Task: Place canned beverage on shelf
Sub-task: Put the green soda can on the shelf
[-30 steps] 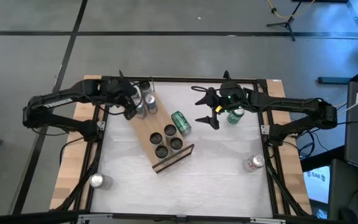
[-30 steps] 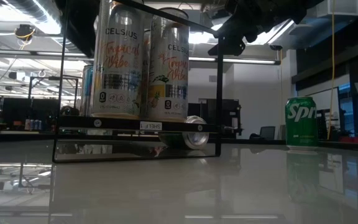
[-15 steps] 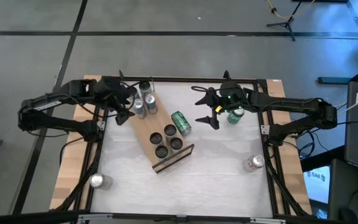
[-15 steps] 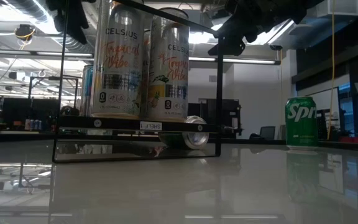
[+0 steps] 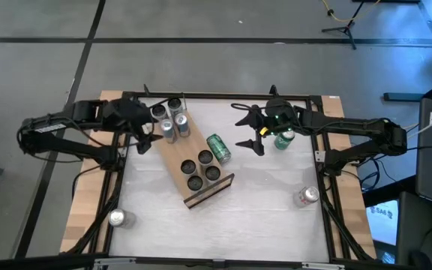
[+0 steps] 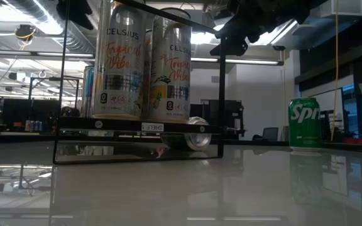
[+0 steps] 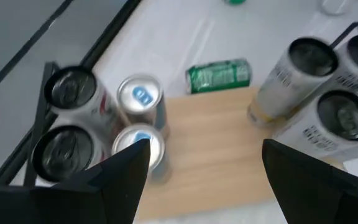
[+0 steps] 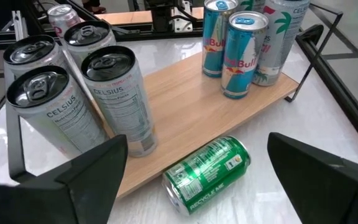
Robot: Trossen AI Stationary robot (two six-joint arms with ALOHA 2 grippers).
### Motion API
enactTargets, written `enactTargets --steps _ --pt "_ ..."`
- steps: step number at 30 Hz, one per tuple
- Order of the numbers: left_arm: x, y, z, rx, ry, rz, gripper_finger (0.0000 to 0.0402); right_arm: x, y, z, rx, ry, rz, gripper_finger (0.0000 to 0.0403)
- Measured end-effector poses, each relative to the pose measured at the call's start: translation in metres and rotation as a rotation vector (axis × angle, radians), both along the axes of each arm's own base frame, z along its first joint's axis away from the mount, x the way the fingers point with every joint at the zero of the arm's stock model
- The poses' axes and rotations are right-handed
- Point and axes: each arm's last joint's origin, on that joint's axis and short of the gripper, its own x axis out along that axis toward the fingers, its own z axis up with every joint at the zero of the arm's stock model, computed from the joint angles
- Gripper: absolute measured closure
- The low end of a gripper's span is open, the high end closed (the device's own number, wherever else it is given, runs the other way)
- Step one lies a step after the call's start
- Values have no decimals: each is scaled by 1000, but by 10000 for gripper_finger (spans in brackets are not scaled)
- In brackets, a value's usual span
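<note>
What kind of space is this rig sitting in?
Probably an open industrial lab or workshop: bare concrete floor around the table, exposed ceiling ducts with strip lights, and a stand with a yellow cable beyond the table.

You have one shelf (image 5: 178, 150) carrying eight upright cans (image 5: 205, 157). Off it are two green cans (image 5: 218, 148) and two silver cans (image 5: 306, 196).

The shelf (image 5: 195, 166) lies diagonally between both grippers. Four cans (image 5: 171, 118) stand on its end before the left fingers (image 7: 120, 174); four cans (image 5: 202, 169) occupy the opposite end. A fallen can (image 5: 218, 148) lies beside the shelf, before the right fingers (image 8: 98, 168).
</note>
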Motion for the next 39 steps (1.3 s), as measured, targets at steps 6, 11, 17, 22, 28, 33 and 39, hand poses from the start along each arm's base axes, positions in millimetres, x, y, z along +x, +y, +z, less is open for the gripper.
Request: enactTargets --steps 6,11,17,22,28,33,39 --pt "5 -3 3 24 -46 -16 104 0 -1 0 -16 4 -31 8" --pt "7 -5 6 42 -75 -17 104 0 -2 0 -32 8 -62 7" --pt "8 -8 6 24 -83 -18 104 0 -2 0 -26 10 -64 9" --pt "8 -9 6 9 -92 -16 104 0 1 0 43 0 7 11" --pt "8 -10 6 0 -95 -13 104 0 0 0 149 5 -73 11" --pt "8 -10 6 -1 -95 -12 104 2 0 0 172 10 -169 11" --pt "9 -10 7 0 -107 -12 104 14 -4 -20 283 83 -352 10"
